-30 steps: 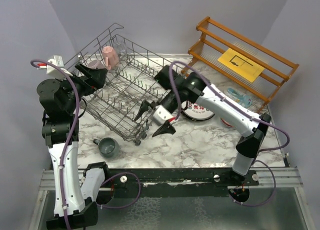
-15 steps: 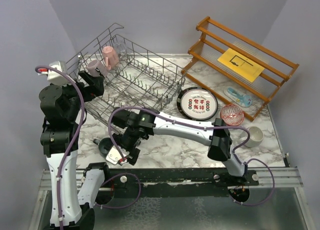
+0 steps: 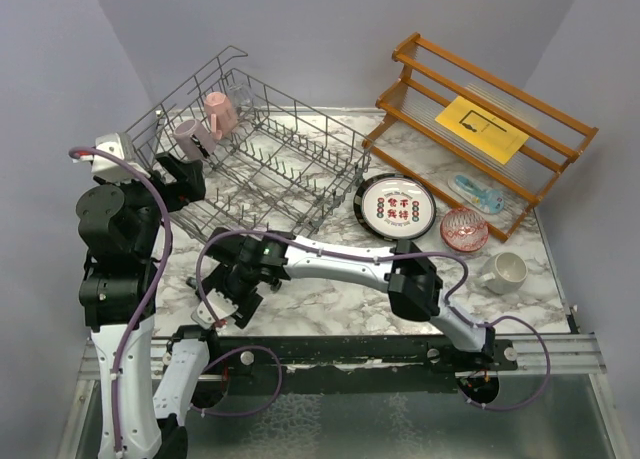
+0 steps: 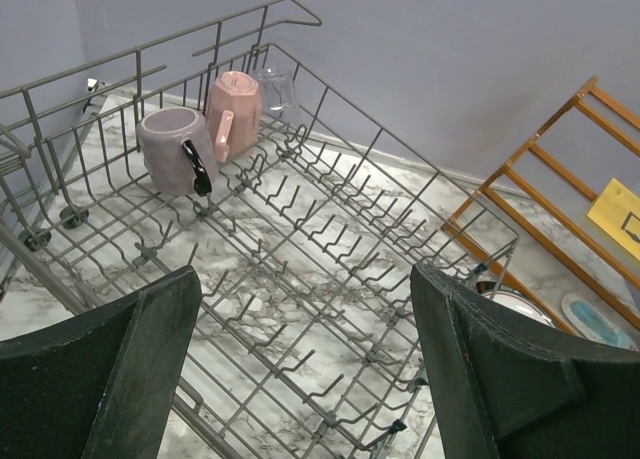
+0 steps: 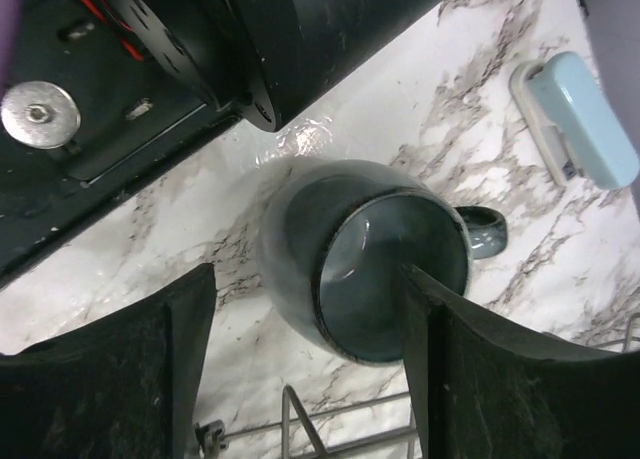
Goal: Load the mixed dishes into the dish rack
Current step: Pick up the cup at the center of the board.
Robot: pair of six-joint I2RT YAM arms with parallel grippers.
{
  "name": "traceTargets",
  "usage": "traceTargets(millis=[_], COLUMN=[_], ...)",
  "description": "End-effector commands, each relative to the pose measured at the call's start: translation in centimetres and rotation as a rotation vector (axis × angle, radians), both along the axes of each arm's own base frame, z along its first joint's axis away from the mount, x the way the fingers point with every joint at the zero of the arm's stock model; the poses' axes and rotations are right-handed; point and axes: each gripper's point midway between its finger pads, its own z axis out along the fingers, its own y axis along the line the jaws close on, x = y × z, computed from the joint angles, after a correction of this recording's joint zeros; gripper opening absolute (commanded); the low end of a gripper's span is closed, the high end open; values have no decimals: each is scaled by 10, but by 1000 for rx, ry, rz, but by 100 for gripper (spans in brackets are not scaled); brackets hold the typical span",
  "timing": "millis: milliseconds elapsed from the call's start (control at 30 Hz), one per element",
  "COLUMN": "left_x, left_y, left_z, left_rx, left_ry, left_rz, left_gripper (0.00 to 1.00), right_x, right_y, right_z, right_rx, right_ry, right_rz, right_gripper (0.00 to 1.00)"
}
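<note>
The grey-teal mug [image 5: 340, 269] stands upright on the marble near the rack's front corner, its mouth toward the right wrist camera. My right gripper [image 5: 308, 279] is open around it. One finger sits at the mug's mouth and the other stands apart from its outer wall. In the top view the right gripper [image 3: 222, 301] covers the mug. My left gripper [image 4: 305, 279] hangs open and empty over the dish rack [image 4: 330, 239]. The rack holds a mauve mug [image 4: 175, 151], a pink mug [image 4: 232, 114] and a clear glass [image 4: 275, 91].
A black-rimmed plate [image 3: 397, 207], a red bowl [image 3: 463, 229] and a cream mug [image 3: 505, 271] sit right of the dish rack [image 3: 270, 169]. The wooden shelf [image 3: 480, 109] at the back right carries a yellow sheet [image 3: 482, 127]. The left arm's black base [image 5: 300, 29] is close in front of the grey-teal mug.
My right arm swung from the rack's front edge down to the near left, over the grey-teal mug, and its jaws narrowed. The left gripper drew back slightly and stayed open.
</note>
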Motion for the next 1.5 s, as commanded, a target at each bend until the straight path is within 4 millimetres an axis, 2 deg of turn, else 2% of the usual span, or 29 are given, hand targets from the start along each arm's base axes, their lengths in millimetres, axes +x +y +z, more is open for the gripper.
traceTargets(millis=[0, 200, 367, 833, 933, 1100, 1267, 1467], left_x=[-2, -2, -3, -6, -9, -15, -23, -41], left_y=[4, 2, 1, -1, -2, -4, -2, 0], left_z=[-5, -9, -8, 3, 9, 24, 42, 72], left_rx=[27, 27, 27, 15, 8, -9, -30, -66], left_ry=[6, 11, 8, -19, -34, -73, -123, -220], left_rz=[21, 12, 6, -1, -3, -6, 8, 31], left_gripper=[89, 89, 89, 89, 88, 89, 89, 89], right_x=[8, 15, 16, 10, 9, 2, -7, -13], right_y=[18, 20, 19, 20, 24, 37, 47, 50], right_z=[-23, -49, -61, -51, -41, -6, 40, 88], right_rx=[1, -37, -57, -22, 9, 95, 182, 253], right_ry=[-64, -90, -90, -73, -71, -42, 7, 30], right_rz=[-32, -51, -57, -32, -18, 6, 24, 36], right_gripper=[68, 61, 53, 22, 12, 1, 1, 1])
